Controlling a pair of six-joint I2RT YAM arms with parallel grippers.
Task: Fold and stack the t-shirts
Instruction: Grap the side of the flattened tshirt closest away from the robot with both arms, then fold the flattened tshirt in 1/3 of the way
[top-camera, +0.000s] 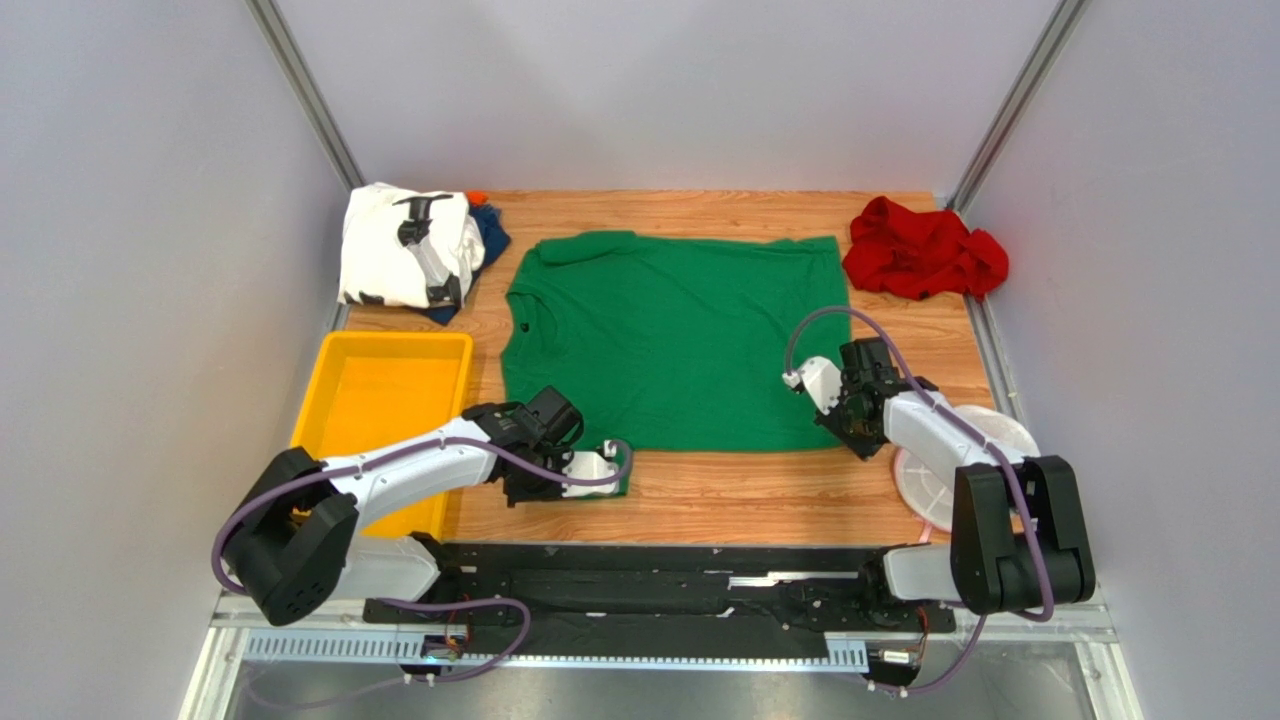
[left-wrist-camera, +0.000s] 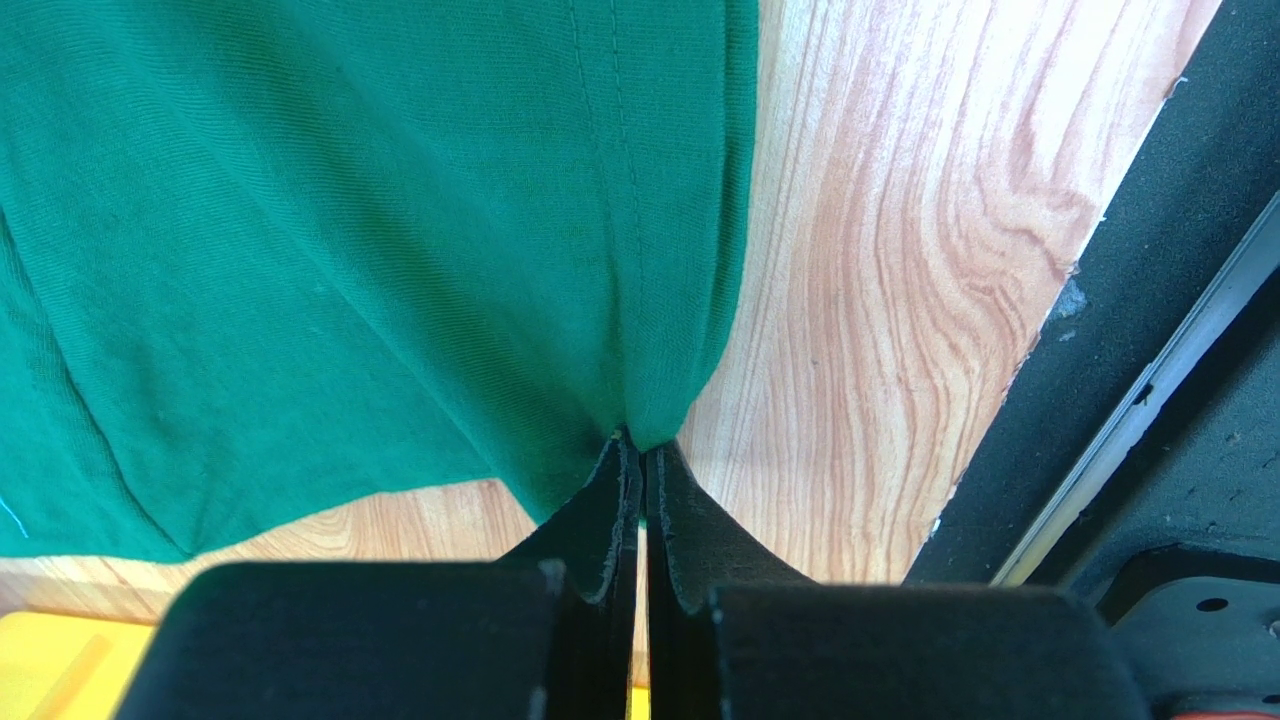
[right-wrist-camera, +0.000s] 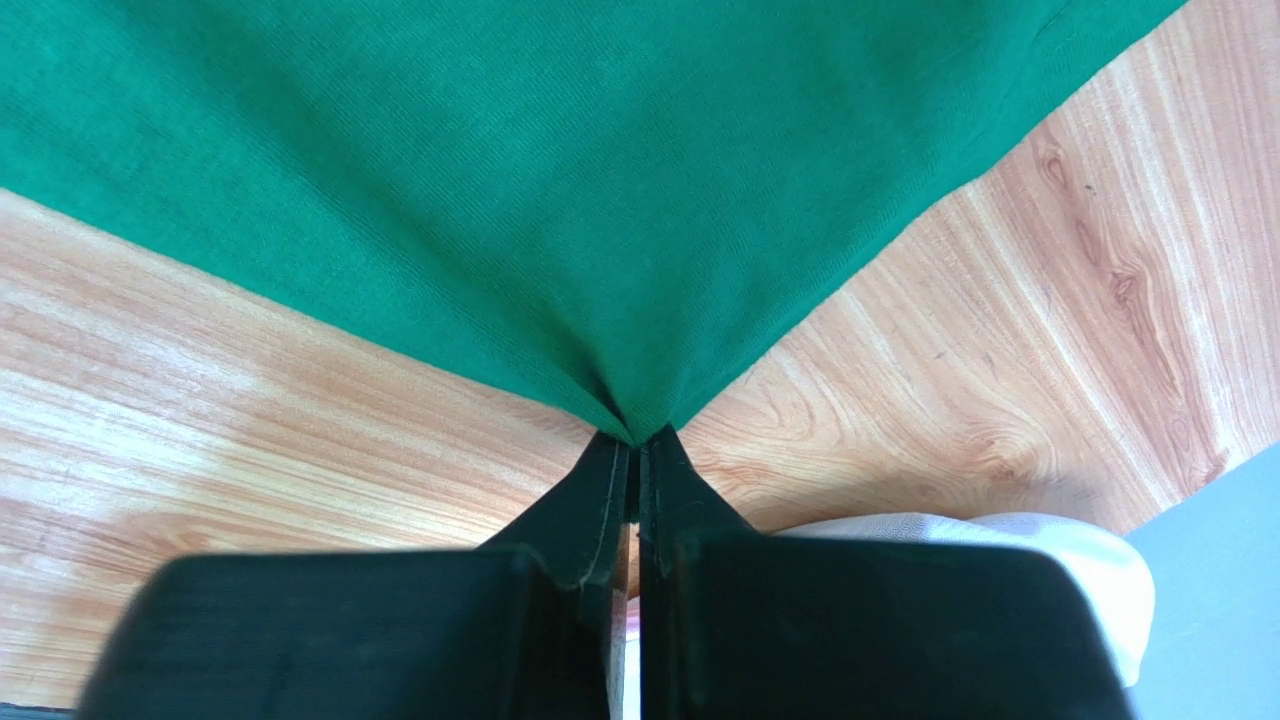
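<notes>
The green t-shirt (top-camera: 676, 338) lies spread flat across the middle of the wooden table, its collar to the left. My left gripper (top-camera: 613, 468) is shut on its near left corner, and the left wrist view shows the cloth (left-wrist-camera: 376, 255) pinched between the jaws (left-wrist-camera: 643, 450). My right gripper (top-camera: 831, 393) is shut on its near right corner, with the cloth (right-wrist-camera: 601, 180) pinched at the tips (right-wrist-camera: 634, 438). The white t-shirt with black print (top-camera: 403, 243) lies folded at the far left on top of the dark blue one (top-camera: 489, 237). The red t-shirt (top-camera: 921, 251) lies crumpled at the far right.
The yellow tray (top-camera: 379, 413) sits at the near left beside my left arm. The round white basket (top-camera: 962, 465) sits at the near right under my right arm and shows in the right wrist view (right-wrist-camera: 977, 540). Grey walls close in both sides.
</notes>
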